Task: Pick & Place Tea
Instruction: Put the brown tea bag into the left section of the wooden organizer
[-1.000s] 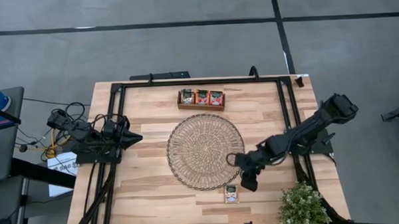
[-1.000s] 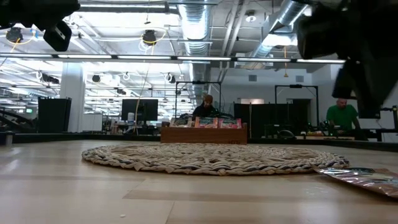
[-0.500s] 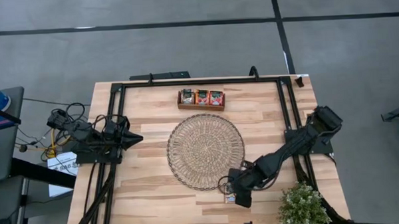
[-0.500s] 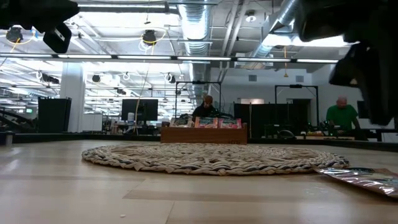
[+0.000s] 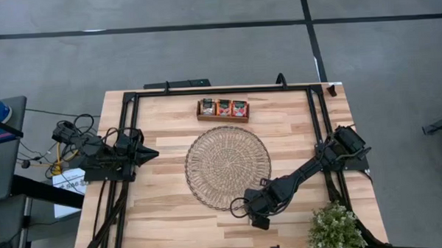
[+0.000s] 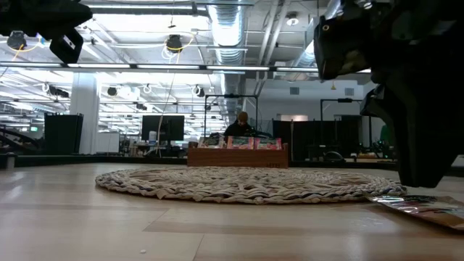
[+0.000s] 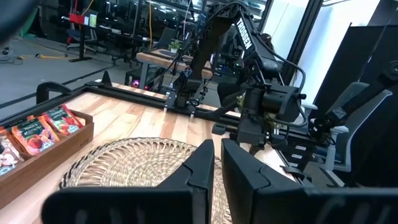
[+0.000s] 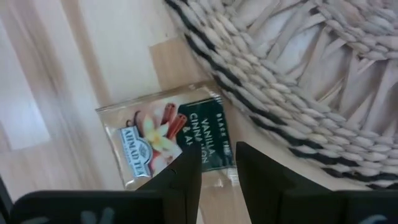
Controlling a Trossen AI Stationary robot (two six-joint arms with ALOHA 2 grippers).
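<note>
right gripper (image 5: 258, 220) down low at the mat's (image 5: 228, 167) near-right rim, arm stretched in from the table's (image 5: 172, 207) right edge. seen through the right wrist view: fingers (image 8: 186, 171) parted by a narrow gap, nothing between them. sachet (image 8: 168, 140) flat on the wood just beyond the fingertips, pale with a dark green end, one corner touching or tucked just under the mat's woven rim. fingertips over the sachet's near edge; cannot tell whether touching it. not gripped. in the low view, sachet (image 6: 424, 206) flat on the table beside the mat (image 6: 246, 185), dark bulk of the right gripper (image 6: 424, 163) right above it, seemingly just clear of the foil.

left gripper (image 5: 150, 152) parked off the mat's left side, well apart from it, pointing toward it. in the left wrist view, fingers (image 7: 202, 168) nearly together, only a thin slit between, holding nothing.

tray (image 5: 223, 109) beyond the mat's far rim, apart from it, three compartments, each with sachets standing in it, red-orange ones (image 5: 231, 107) in the middle and right, a darker one on the left. plant (image 5: 334, 229) off the mat's near-right, at the table corner, just beside the right arm.
</note>
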